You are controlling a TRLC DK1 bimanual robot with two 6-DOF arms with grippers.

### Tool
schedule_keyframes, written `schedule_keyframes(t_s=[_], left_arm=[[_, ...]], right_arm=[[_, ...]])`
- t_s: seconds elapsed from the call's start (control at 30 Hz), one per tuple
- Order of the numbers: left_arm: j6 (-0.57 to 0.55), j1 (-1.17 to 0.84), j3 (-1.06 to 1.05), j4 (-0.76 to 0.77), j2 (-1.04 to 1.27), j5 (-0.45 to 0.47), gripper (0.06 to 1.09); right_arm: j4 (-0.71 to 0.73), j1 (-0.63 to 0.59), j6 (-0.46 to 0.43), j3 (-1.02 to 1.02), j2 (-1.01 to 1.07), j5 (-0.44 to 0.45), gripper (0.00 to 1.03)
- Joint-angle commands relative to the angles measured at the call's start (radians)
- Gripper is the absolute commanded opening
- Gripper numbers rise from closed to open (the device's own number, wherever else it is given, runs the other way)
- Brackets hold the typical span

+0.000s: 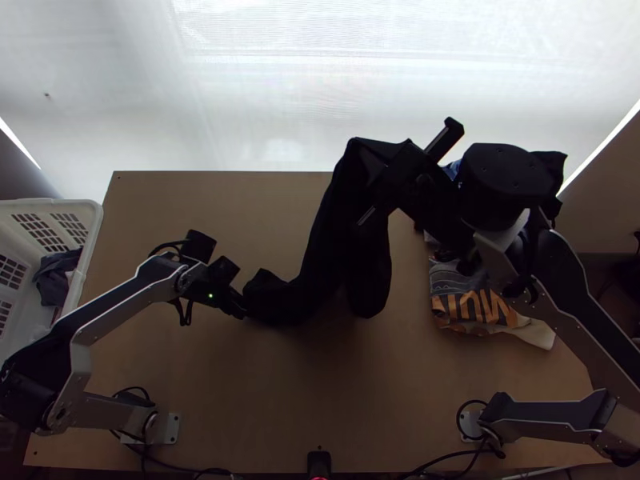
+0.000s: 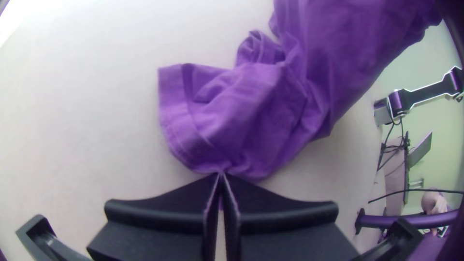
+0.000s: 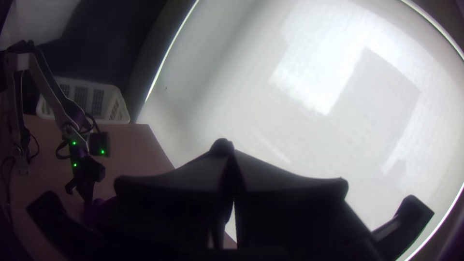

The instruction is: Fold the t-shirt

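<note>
The t-shirt (image 1: pixel 308 280) looks black from above and purple (image 2: pixel 251 111) in the left wrist view. It is bunched and stretched between both grippers, one end low at the table, the other raised, with a loose part hanging. My left gripper (image 1: pixel 241 310) is at its low left end; in its wrist view the left gripper (image 2: pixel 221 176) is shut on a hemmed edge. Up at the raised end is my right gripper (image 1: pixel 379 181); in the right wrist view the right gripper (image 3: pixel 230 151) has its fingers together, shut on dark cloth.
A white basket (image 1: pixel 90 240) with dark cloth inside stands at the left table edge. Right of the shirt, under the right arm, lies a pile of printed clothes (image 1: pixel 472 298). Bare wooden table (image 1: pixel 320 384) spreads between the arm bases.
</note>
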Motion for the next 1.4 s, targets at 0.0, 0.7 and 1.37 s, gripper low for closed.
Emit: schedule_keyframes(t_s=[0.0, 0.7, 1.37], left_arm=[[-0.017, 0.113, 0.055, -0.047, -0.166, 0.003, 0.09], [-0.109, 0.698, 0.434, -0.144, -0.473, 0.081, 0.09], [0.276, 0.728, 0.379, -0.722, -0.632, 0.248, 0.09]], right_arm=[[-0.045, -0.048, 0.042, 0.005, -0.016, 0.005, 0.03], [-0.265, -0.427, 0.218, -0.099, -0.272, -0.023, 0.03], [-0.426, -0.33, 0.146, -0.061, -0.478, -0.098, 0.03]])
